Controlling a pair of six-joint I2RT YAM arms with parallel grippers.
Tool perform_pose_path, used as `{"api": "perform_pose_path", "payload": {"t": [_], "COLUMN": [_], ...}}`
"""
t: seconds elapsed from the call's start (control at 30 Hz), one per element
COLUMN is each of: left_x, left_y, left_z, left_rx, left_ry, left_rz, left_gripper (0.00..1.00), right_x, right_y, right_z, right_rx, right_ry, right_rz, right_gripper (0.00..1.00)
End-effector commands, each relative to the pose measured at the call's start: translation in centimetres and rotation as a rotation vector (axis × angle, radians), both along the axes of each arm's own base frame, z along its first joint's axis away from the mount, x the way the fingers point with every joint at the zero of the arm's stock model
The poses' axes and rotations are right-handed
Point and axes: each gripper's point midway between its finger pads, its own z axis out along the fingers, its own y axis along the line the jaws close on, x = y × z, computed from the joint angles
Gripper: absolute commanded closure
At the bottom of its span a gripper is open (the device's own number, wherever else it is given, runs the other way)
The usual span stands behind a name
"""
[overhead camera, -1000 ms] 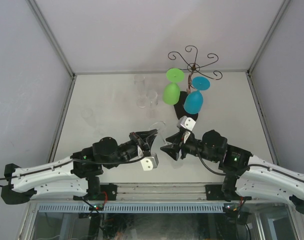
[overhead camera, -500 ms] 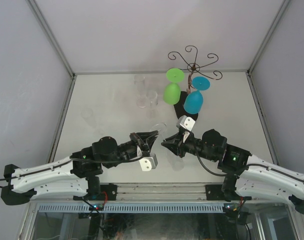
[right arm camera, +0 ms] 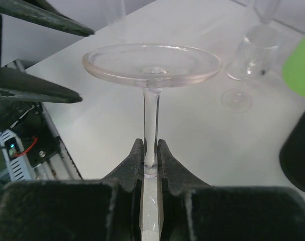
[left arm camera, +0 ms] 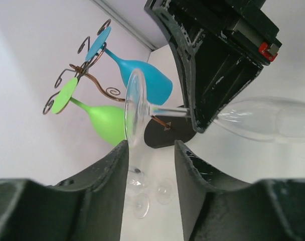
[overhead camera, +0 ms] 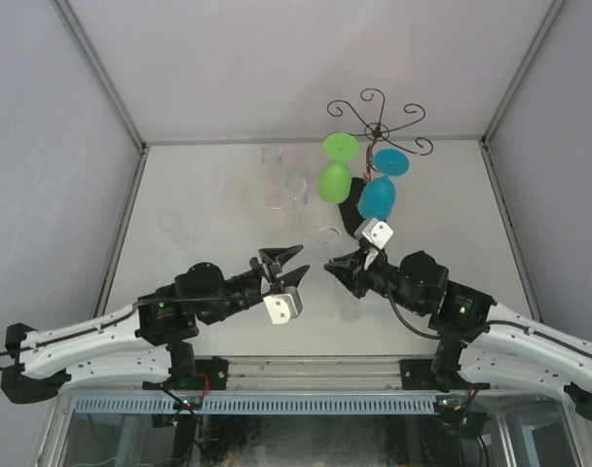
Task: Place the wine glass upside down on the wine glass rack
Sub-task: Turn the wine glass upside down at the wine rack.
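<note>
Handover done. A second ago the left gripper [left arm camera: 151,146] was pinched on the glass [right arm camera: 151,64] while the right gripper [right arm camera: 150,145] stood open beside it. Now the right one is clamped tight on the stem close to the bowl. The left has let go: its jaws are partly spread, with the foot between them but apparently untouched. The glass hangs above the table [overhead camera: 208,224], near the middle of the near edge. It is carried by the right arm alone, roughly upside down with its foot up. The rack [overhead camera: 376,126] sits toward the far right corner, with a green glass [overhead camera: 334,180] and a blue glass [overhead camera: 378,197] already hanging from it. Judgement: the regrip puts the right arm on the stem, so it can keep the bowl down and slide the stem into a free arm. The left gripper should back off first.
</note>
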Motion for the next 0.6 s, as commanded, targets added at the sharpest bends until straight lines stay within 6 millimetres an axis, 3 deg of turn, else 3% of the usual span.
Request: {"api": "perform_pose_path", "payload": {"t": [0.0,0.2,0.37,0.57], "left_x": [0.1,0.9,3.2,5.5], "left_y": [0.5,0.6,1.5,2.2], "left_z": [3.6,5.4,6.4,6.4], "left_rx": [-0.157,-0.24,-0.308,-0.334], "left_ry": [0.066,0.231,0.293,0.311], "left_rz": [0.012,0.055,0.161,0.278], "left_gripper": [0.5,0.47,0.46,0.46], "right_x": [2.3,3.3,4.1,5.7], "right_y": [-2.4,-6.9,-12.4,-18.6], "right_z": [1.9,4.3,6.7,8.9], "right_rx": [0.037,0.092,0.159,0.121], "right_ry": [-0.052,-0.209,-0.374,-0.549], "right_rz": [-0.163,-0.302,-0.482,-0.731], "right_gripper": [1.0,1.0,1.0,1.0]}}
